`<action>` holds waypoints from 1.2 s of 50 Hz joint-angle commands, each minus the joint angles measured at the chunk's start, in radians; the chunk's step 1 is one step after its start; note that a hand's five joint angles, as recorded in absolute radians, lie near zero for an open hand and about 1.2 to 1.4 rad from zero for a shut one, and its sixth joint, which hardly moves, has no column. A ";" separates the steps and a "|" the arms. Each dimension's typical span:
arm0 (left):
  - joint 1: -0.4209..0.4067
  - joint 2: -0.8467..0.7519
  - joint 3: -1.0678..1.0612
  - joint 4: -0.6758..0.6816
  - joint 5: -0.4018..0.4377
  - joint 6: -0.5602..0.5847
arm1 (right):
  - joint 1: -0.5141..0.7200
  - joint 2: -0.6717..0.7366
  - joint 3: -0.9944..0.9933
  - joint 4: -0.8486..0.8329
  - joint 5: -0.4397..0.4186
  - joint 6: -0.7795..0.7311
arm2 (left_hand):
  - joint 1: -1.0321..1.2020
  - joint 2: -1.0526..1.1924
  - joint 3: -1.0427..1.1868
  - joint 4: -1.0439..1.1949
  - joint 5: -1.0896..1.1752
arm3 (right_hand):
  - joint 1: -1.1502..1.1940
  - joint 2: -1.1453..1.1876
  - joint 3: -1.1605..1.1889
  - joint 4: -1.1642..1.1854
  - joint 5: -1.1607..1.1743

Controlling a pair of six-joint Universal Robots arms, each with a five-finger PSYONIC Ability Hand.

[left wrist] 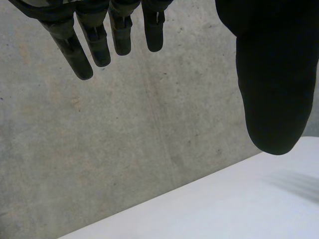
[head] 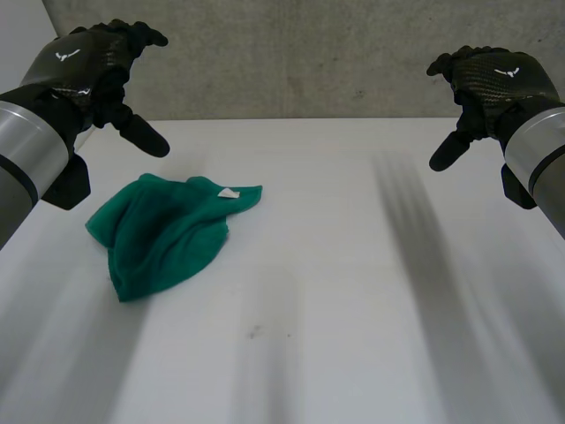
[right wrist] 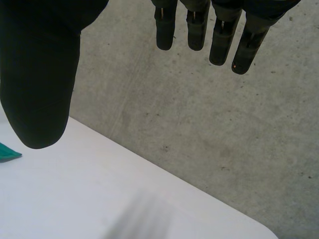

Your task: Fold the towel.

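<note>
Towel (head: 163,234) lies crumpled on the table (head: 371,283), near the left hand (head: 93,71) and well apart from the right hand (head: 490,84); both hover spread wide, holding nothing. Folding looks unstarted, so the next move probably calls for reaching down to flatten it.

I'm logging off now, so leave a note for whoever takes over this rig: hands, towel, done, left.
Left hand: open, empty, raised at the far left of the table.
Right hand: open, empty, raised at the far right.
Towel: green, crumpled in a heap on the table, nearer the left hand, touching neither.
Done: no fold yet.
Left: spread it flat, then fold.
</note>
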 commanded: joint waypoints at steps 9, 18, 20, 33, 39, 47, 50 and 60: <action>0.019 -0.314 0.052 0.044 -0.022 0.355 | 0.001 0.010 0.005 -0.002 -0.009 -0.042 | 0.017 0.024 0.013 0.023 0.018 | -0.027 -0.047 -0.035 -0.057 -0.053; 0.077 -0.521 0.086 0.242 -0.142 0.490 | 0.005 0.021 0.014 -0.002 -0.026 -0.087 | 0.037 0.044 0.033 0.044 0.039 | -0.027 -0.047 -0.035 -0.057 -0.053; 0.110 -0.595 0.092 0.317 -0.148 0.531 | 0.003 0.034 0.012 -0.002 -0.026 -0.087 | 0.067 0.073 0.062 0.073 0.068 | -0.027 -0.047 -0.035 -0.057 -0.053; 0.138 -0.739 0.152 0.397 -0.133 0.543 | -0.006 0.094 -0.002 -0.002 -0.028 -0.090 | 1.173 1.180 1.169 1.179 1.175 | -0.027 -0.047 -0.035 -0.057 -0.053; 0.120 -0.716 0.152 0.391 -0.116 0.470 | -0.009 0.107 -0.014 -0.002 -0.026 -0.089 | 1.173 1.180 1.169 1.179 1.175 | -0.027 -0.047 -0.035 -0.057 -0.053; 0.051 -0.445 0.138 0.386 -0.119 0.297 | -0.069 0.108 -0.048 0.001 -0.029 -0.081 | 1.173 1.180 1.169 1.179 1.175 | -0.027 -0.047 -0.035 -0.057 -0.053; 0.016 -0.324 0.138 0.385 -0.113 0.196 | -0.084 0.119 -0.051 0.001 -0.029 -0.075 | 1.173 1.180 1.169 1.179 1.175 | -0.027 -0.047 -0.035 -0.057 -0.053; -0.044 -0.244 0.124 0.363 -0.082 0.145 | -0.086 0.165 -0.061 0.008 -0.037 -0.073 | 1.173 1.180 1.169 1.179 1.175 | -0.027 -0.047 -0.035 -0.057 -0.053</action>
